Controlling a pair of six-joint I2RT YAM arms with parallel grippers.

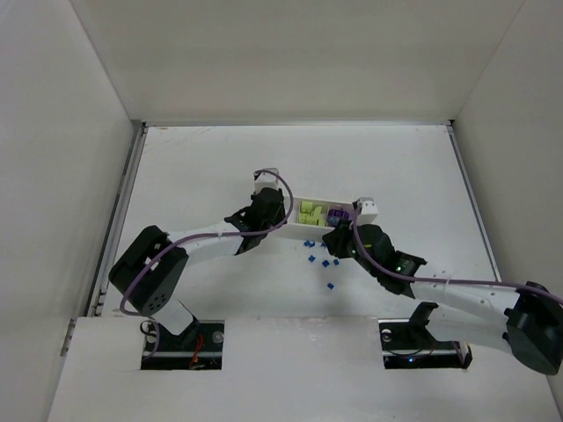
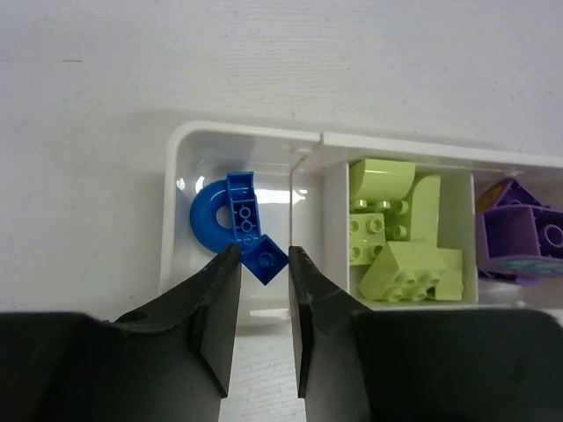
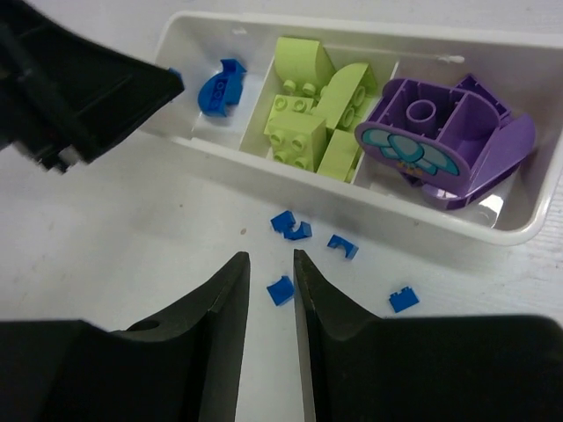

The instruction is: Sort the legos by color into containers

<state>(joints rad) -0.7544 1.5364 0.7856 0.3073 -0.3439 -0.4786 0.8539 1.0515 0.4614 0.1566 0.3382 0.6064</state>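
Blue cube [image 2: 264, 258] between left fingers [image 2: 220, 308] over white tray [image 2: 171, 202], grip unclear, right fingers [image 3: 224, 316] slightly parted, empty

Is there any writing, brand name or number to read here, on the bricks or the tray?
None can be read.
The purple block bears only a teal and white picture, no letters.
The tray, green bricks and blue bricks show no print.

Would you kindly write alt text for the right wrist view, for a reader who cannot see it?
The right gripper, open, hovers over a blue cube among several loose on the table. Beyond lies a white three-compartment tray holding a round blue piece, lime-green bricks and a purple block.
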